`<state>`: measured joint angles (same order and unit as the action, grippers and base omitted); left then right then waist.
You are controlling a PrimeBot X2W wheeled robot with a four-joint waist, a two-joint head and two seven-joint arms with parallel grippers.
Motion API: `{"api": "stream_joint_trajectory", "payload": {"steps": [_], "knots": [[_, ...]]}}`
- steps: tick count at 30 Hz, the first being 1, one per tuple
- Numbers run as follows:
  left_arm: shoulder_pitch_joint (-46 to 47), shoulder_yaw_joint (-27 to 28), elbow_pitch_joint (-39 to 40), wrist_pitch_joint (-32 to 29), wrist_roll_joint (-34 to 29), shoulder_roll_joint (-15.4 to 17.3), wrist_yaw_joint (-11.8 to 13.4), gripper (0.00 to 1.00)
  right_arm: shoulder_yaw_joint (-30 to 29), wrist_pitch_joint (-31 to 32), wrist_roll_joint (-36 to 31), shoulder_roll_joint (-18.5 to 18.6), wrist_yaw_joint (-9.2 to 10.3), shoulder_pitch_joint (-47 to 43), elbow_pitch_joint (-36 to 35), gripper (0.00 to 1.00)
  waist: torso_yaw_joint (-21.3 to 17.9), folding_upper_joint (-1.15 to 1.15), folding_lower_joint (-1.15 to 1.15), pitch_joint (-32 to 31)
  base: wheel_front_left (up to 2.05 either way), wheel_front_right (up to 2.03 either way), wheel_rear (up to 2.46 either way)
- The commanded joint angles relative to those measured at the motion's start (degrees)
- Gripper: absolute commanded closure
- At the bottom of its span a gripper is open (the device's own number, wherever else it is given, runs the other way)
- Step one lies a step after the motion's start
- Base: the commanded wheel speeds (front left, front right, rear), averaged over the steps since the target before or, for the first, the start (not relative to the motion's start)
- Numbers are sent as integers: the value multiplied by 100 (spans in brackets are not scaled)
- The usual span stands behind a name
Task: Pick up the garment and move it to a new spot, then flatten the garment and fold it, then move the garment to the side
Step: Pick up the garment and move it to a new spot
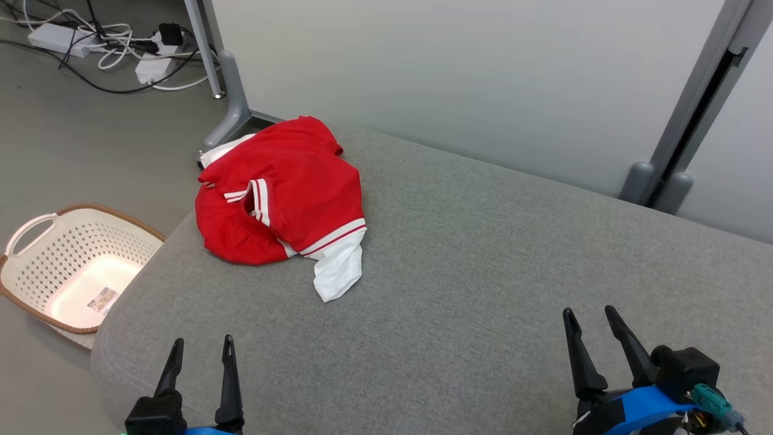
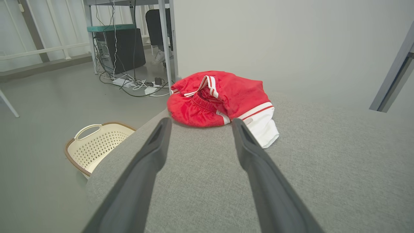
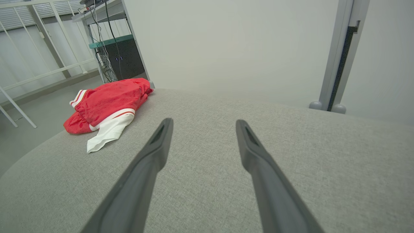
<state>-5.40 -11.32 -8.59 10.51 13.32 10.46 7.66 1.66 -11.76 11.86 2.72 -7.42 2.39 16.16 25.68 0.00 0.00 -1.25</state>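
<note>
Red-and-white garment (image 1: 290, 181) bunched at 11 o'clock on grey cushion (image 1: 483, 272) — pick-up step judged pending. Left gripper (image 1: 203, 340), right gripper (image 1: 589, 310) spread, nothing held (reach toward 11 required).

Office-like lab: grey partition panels (image 1: 483, 78), computer tower (image 2: 121, 48) under a desk (image 2: 164, 38), cabled power strips (image 1: 57, 37)

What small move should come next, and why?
Probably reach the left gripper forward to the garment, which lies crumpled at the grey cushion's far left corner, nearer that arm. Both it and the right gripper are open and empty.
</note>
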Motion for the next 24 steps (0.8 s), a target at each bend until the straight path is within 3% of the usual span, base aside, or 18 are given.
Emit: {"api": "stream_joint_trajectory", "payload": {"steps": [1, 9, 12, 16, 19, 24], "knots": [[-31, 34, 48, -9, 19, 30, 31, 0, 16, -44, 21, 31, -13, 47, 26, 0, 44, 0, 0, 36, 0, 0, 0], [63, 220, 524, -113, 182, 99, 139, 0, 66, -25, -13, 31, -13, 85, 23, 0, -37, 0, 0, 104, 0, 0, 0], [247, 436, 1166, -502, 459, 177, 126, 0, -11, -7, -56, 31, -13, 89, -30, 0, -77, 0, 0, 195, 0, 0, 0], [792, 746, 1853, -1385, 893, 517, -28, 0, -123, 29, -144, 31, -13, 164, -176, 0, -152, 0, 0, 450, 0, 0, 0], [1372, 948, 1803, -2021, 1191, 842, -165, 0, -243, 29, -212, 29, -14, 280, -297, 0, -266, 0, 0, 727, 0, 0, 0], [2426, 1209, 1029, -2742, 1648, 1255, -351, 0, -346, 89, -417, 33, -13, 481, -603, 0, -577, 0, 0, 1309, 0, 0, 0]]}}
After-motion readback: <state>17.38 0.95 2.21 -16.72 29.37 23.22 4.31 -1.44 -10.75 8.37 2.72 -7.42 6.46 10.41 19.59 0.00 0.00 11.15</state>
